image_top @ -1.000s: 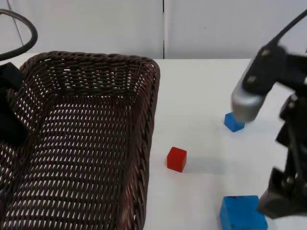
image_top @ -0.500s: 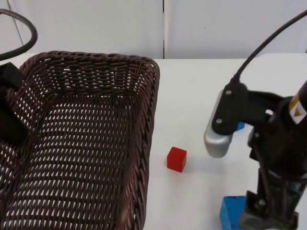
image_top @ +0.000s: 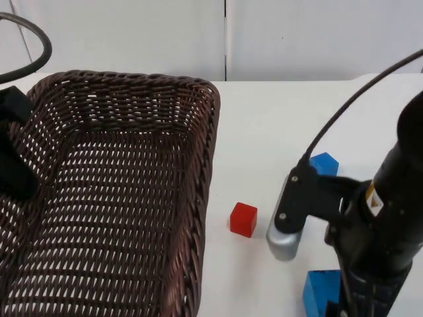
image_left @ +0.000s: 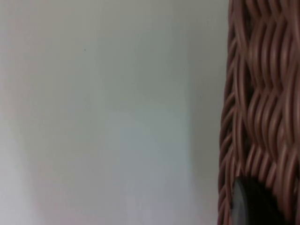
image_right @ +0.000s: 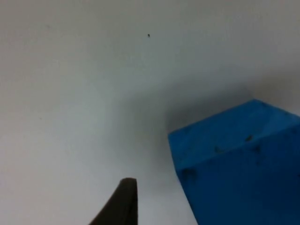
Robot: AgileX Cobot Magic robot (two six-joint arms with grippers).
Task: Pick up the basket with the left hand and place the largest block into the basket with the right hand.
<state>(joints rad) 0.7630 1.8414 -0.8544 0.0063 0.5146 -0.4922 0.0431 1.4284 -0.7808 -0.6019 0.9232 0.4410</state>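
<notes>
The large blue block (image_right: 239,164), likely light, rigid and best pinched across flat opposite faces, sits just beside the right gripper (image_top: 357,297), finger spread untellable, while the left gripper (image_top: 16,165) clamps the wicker basket (image_top: 198,198) rim

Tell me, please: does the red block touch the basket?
Apart. In the top view, a strip of white table shows plainly between the red block and the basket rim beside it.

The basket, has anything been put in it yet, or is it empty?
Empty as far as it shows: the basket has bare weave inside, and the red block, small blue block and big blue block lie on the table.
</notes>
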